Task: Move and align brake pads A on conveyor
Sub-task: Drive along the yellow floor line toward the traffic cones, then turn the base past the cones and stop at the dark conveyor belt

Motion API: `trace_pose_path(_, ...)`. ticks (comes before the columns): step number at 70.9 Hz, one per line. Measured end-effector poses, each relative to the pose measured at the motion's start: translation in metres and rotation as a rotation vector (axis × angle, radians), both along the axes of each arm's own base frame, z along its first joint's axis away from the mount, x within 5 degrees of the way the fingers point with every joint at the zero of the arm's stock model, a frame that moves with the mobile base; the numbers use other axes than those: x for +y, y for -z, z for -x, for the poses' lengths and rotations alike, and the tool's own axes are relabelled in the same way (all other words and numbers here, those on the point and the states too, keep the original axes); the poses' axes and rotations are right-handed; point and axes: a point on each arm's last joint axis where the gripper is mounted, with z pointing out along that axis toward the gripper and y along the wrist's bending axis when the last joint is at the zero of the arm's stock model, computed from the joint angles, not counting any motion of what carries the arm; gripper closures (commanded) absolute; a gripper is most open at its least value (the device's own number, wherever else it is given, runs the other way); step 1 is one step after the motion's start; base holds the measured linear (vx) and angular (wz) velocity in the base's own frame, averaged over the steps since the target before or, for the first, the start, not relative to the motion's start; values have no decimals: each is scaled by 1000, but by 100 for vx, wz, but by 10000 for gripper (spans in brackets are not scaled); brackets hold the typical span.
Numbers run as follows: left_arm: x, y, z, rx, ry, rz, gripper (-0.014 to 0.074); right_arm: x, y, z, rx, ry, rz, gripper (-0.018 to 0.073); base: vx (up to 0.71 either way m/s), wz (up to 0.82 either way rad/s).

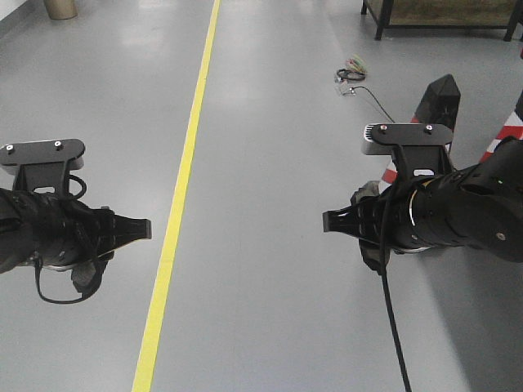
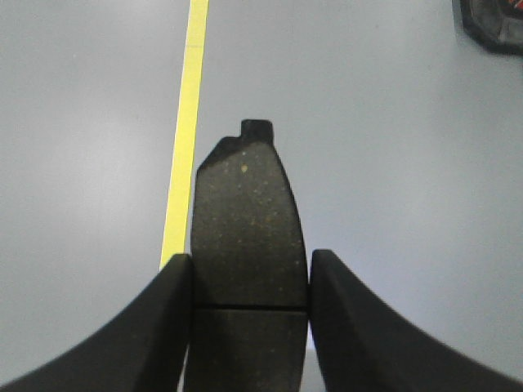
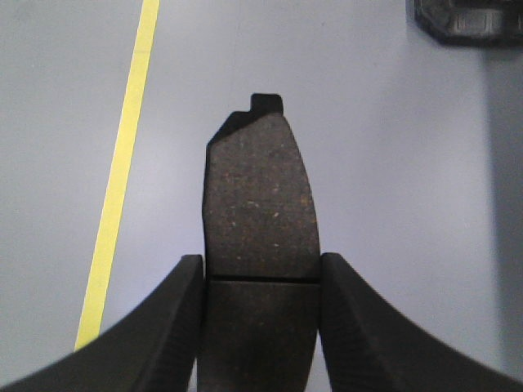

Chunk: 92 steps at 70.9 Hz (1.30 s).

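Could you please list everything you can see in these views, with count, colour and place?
brake pads: two, dark grey, one clamped in each gripper, left, right
floor line: one, yellow, running along the grey floor between the arms
cable bundle: one, dark, on the floor at upper right
table legs: dark, top right corner
striped post: red and white, right edge
bin: one, tan, top left corner
conveyor: not in view
left gripper: black, left side, shut on a pad
right gripper: black, right side, shut on a pad
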Motion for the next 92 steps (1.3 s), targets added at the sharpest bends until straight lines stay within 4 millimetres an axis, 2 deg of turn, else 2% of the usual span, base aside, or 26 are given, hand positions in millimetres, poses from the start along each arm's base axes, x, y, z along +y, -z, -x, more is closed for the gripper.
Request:
trace_pose_path(43,0,0,0,0,0,0,493,0,0,0,0,0,0,565,48,-4)
trace_pose_path(92,0,0,0,0,0,0,493,0,0,0,0,0,0,565,42,-35)
